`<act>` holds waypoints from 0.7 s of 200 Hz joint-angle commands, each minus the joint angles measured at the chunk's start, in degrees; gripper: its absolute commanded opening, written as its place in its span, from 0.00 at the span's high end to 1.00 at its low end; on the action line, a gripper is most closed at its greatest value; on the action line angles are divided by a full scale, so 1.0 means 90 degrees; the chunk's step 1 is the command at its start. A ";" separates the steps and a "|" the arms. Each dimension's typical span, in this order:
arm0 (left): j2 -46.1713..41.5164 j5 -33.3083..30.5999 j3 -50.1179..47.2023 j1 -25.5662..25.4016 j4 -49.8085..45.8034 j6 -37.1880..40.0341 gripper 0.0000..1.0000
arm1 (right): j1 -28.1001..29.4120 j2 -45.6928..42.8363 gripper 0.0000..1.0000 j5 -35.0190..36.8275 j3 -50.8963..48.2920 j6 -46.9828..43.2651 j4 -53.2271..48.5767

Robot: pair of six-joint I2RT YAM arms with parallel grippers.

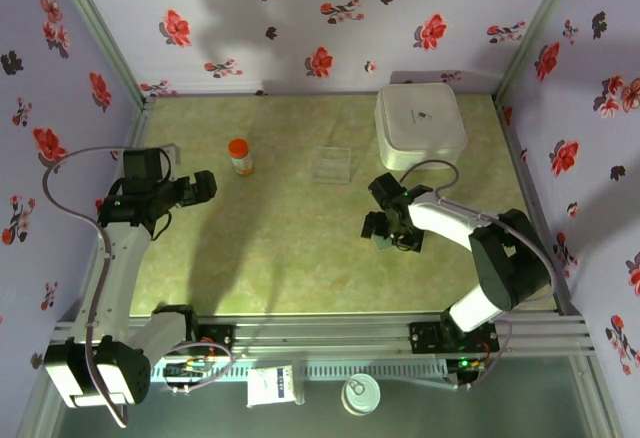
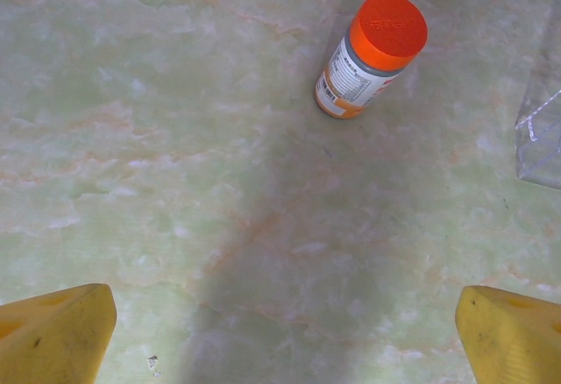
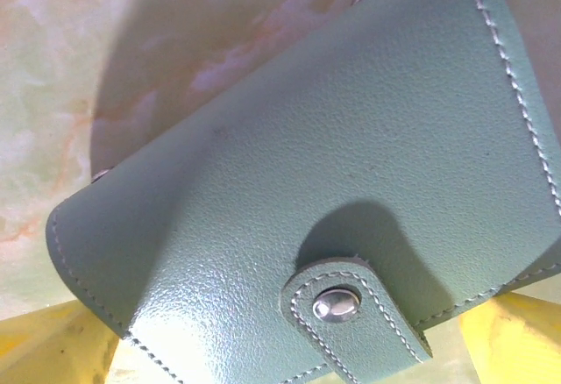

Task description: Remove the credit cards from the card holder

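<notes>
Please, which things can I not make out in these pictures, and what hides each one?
1. Credit cards, right wrist view: the card holder is snapped shut, so their number and colours stay hidden.
2. Card holder, top view: the right gripper covers nearly all of it.
3. Clear plastic piece, left wrist view: cut off by the right edge.
4. Bottle label, left wrist view: the print is too small to read.
</notes>
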 commanded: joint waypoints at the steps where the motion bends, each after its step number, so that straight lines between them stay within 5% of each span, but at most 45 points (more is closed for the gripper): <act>1: -0.0086 0.0032 -0.0063 -0.0024 -0.0049 0.0020 0.00 | -0.0082 0.0239 0.01 -0.0064 0.0312 -0.0191 0.0141; 76: -0.0077 -0.0048 -0.0068 0.0001 -0.0069 0.0056 0.00 | -0.0289 0.0340 0.01 -0.0360 0.0576 -0.0237 0.0337; 140: -0.0105 -0.0056 -0.0071 0.0052 -0.0075 0.0062 0.00 | -0.0454 0.0446 0.01 -0.0332 0.0532 0.1712 0.0489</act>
